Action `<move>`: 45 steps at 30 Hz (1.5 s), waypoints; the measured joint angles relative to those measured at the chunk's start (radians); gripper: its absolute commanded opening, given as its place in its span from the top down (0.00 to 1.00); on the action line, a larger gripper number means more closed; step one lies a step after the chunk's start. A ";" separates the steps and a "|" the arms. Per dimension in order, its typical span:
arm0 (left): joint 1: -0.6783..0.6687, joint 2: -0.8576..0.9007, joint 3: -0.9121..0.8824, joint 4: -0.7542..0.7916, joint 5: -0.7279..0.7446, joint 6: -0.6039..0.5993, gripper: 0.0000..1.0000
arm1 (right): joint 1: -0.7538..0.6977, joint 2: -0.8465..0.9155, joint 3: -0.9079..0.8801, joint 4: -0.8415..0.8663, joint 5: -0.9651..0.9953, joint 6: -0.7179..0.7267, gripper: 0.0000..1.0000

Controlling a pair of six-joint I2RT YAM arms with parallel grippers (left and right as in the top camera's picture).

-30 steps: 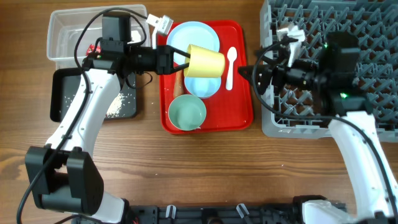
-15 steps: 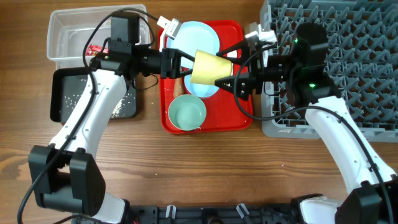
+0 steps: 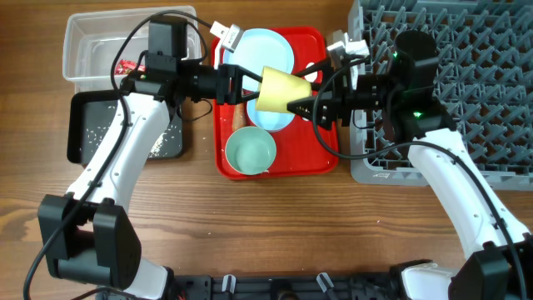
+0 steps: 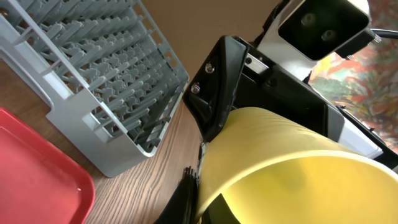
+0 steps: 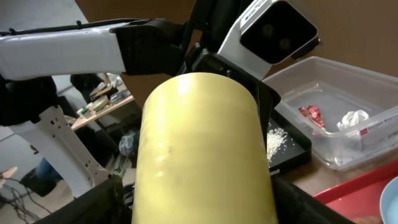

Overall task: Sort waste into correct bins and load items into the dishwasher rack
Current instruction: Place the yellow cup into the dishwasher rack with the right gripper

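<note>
The yellow cup (image 3: 279,89) hangs tilted on its side above the red tray (image 3: 321,158). My left gripper (image 3: 250,83) is shut on its rim, one finger inside the cup (image 4: 298,162) and one outside. From the right, my right gripper (image 3: 301,106) straddles the narrow bottom end, its fingers pressed against both sides of the cup (image 5: 199,155). Beneath lie the light-blue plate (image 3: 262,46), the light-blue bowl (image 3: 271,117) and the mint-green bowl (image 3: 250,152). The grey dishwasher rack (image 3: 500,100) stands at the right.
The clear tub (image 3: 92,42) at the back left holds a red wrapper (image 5: 311,115) and white tissue (image 5: 354,118). In front of it, the black tub (image 3: 83,125) holds rice grains (image 3: 158,142). Both arms meet over the tray.
My right arm swung left from the rack to the cup, and its fingers have narrowed onto the cup's bottom end. The left arm carried the cup slightly right, then held still.
</note>
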 measured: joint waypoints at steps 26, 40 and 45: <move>0.000 0.000 0.000 0.015 -0.016 -0.007 0.70 | -0.045 0.002 0.000 -0.033 0.006 0.053 0.52; 0.000 0.000 0.000 -0.019 -0.225 -0.007 0.69 | -0.391 0.004 0.067 -0.722 0.281 0.038 0.52; 0.000 0.000 0.000 -0.114 -0.560 -0.007 0.69 | -0.347 -0.006 0.418 -1.171 0.726 0.000 0.52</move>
